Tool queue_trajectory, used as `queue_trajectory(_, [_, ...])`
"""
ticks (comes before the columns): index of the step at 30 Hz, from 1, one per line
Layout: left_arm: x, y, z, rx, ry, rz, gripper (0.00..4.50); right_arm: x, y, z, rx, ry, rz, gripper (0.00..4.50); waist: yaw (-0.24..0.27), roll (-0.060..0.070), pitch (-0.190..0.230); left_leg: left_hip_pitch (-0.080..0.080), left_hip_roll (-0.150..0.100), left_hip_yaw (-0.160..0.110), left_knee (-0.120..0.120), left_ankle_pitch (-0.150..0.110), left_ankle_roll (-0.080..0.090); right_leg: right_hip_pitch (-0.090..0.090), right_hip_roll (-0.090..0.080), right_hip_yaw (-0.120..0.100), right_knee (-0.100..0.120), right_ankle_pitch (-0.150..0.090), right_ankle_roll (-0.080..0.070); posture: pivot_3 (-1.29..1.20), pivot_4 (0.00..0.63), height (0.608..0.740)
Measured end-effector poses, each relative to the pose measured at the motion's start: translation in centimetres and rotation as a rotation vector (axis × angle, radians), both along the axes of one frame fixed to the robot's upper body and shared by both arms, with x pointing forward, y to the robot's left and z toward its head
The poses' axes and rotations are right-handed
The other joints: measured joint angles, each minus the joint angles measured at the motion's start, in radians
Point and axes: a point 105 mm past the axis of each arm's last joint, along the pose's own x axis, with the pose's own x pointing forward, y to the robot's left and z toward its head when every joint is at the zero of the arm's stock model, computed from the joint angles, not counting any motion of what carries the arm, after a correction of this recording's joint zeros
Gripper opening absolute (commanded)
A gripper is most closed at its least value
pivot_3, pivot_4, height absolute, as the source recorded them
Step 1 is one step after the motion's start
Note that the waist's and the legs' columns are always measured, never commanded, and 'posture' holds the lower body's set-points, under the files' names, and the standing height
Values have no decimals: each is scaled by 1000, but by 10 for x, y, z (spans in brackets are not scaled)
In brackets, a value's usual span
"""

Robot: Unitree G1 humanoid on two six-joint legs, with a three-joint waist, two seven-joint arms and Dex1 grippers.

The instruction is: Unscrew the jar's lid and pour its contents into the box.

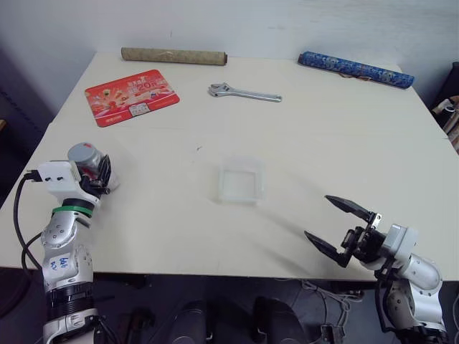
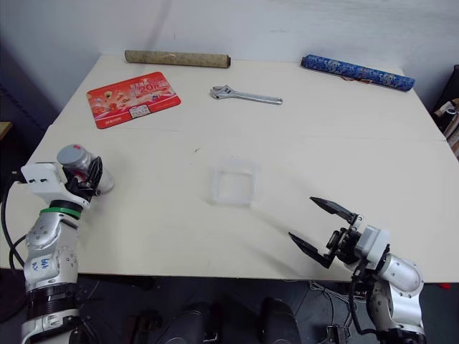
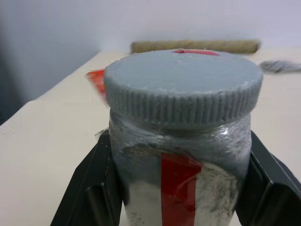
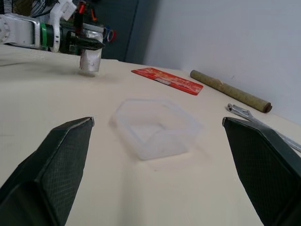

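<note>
Your surface is a cream table (image 1: 301, 143) with a faint seam running across it between the far items and the box. Along its far edge you have a long cardboard tube (image 1: 173, 56) toward the left and a blue patterned roll (image 1: 356, 69) toward the right, well apart. Nearer in, a red printed card (image 1: 132, 96) lies flat on the left side, slightly skewed. A silver adjustable wrench (image 1: 244, 92) lies between card and blue roll. The clear plastic box (image 1: 240, 180) sits near the middle, open side up.
</note>
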Motion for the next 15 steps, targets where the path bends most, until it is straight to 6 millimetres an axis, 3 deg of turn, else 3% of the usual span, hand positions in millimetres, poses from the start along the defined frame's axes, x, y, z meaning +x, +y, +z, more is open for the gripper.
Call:
queue_trajectory(2, [-13,-33,25,96,-47,-241,2415,9,6,18,-18,38,7,4500,-3,1,1,0,0,-1,1,-1,-2,0,-2,2,1,0,-1,0,150,740])
queue_trajectory(5, [-32,-81,46,214,-36,-555,2415,16,39,54,-49,104,100,4500,-11,6,1,0,-1,-2,1,-1,-5,0,-3,2,-1,-1,-3,0,150,740])
queue_trajectory(10, [-43,-132,40,285,51,-873,2415,15,103,125,16,125,293,4500,-21,10,2,-1,0,-3,1,4,-1,-1,1,0,4,-2,-3,0,150,740])
queue_trajectory(15, [-46,-161,42,317,36,-1007,2415,17,133,143,-59,222,365,4500,-18,10,2,-4,0,-3,2,4,0,-1,8,-2,3,-2,-4,0,150,740])
